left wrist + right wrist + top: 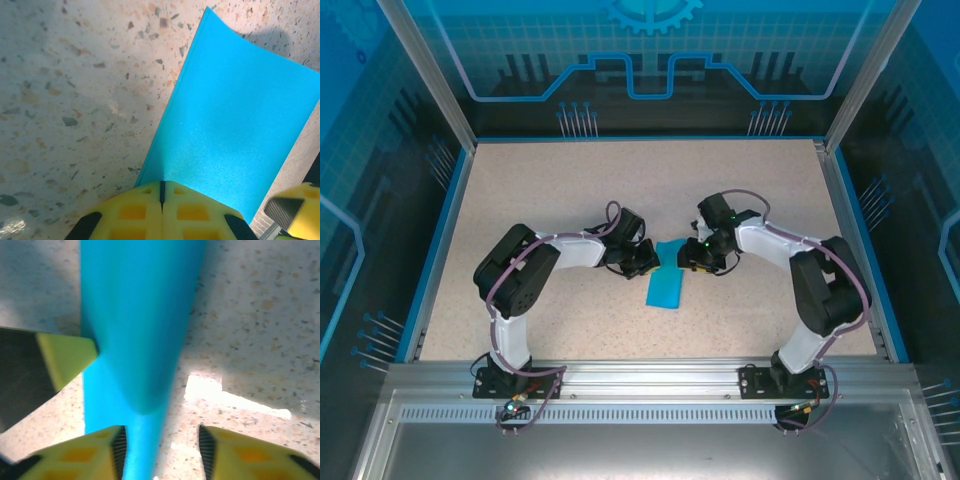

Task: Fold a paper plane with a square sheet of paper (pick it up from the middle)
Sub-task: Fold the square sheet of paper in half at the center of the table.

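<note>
Left tool [161, 189] is pinched shut on one edge of the square sheet of paper [235, 130], tips meeting with no gap I can see. Right tool [161, 442] stands part-way apart astride a raised, blurred fold of the sheet, which lies against one finger and clear of the other. From overhead both tools flank the sheet's far end; the rest lies on the bench [570, 190] between them.

One blue paper [665, 290] at the centre of the table [520, 200].
Left gripper [642, 260] and right gripper [695, 258] flank its far end; the rest extends nearward.
</note>
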Tool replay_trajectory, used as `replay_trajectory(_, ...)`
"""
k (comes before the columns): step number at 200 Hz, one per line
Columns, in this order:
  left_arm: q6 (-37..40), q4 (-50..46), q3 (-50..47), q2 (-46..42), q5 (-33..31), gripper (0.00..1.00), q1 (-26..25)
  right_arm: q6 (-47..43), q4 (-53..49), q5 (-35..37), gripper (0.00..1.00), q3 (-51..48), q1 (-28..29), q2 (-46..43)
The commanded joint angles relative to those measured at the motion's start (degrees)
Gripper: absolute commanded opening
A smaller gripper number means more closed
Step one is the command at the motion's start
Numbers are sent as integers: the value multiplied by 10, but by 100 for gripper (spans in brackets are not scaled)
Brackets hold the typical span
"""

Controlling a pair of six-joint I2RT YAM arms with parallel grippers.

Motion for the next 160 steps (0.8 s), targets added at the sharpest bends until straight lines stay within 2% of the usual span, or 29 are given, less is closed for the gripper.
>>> replay_trajectory(1, 7, -40, -4, 24, -7, 0, -11, 25, 71, -74, 28, -21, -1, -23)
replay_trajectory(20, 8, -42, -3, 24, -8, 0, -11, 38, 103, -99, 14, -36, 1, -23)
replay_trajectory(56, 10, -47, -1, 24, -11, 0, -11, 61, 149, -120, 0, -62, 2, 2)
replay_trajectory(98, 11, -52, -1, 25, -15, 0, -11, 53, 161, -114, 0, -77, -3, 26)
replay_trajectory(160, 14, -56, 0, 27, -17, 0, -11, 29, 208, -132, 0, -154, -31, 51)
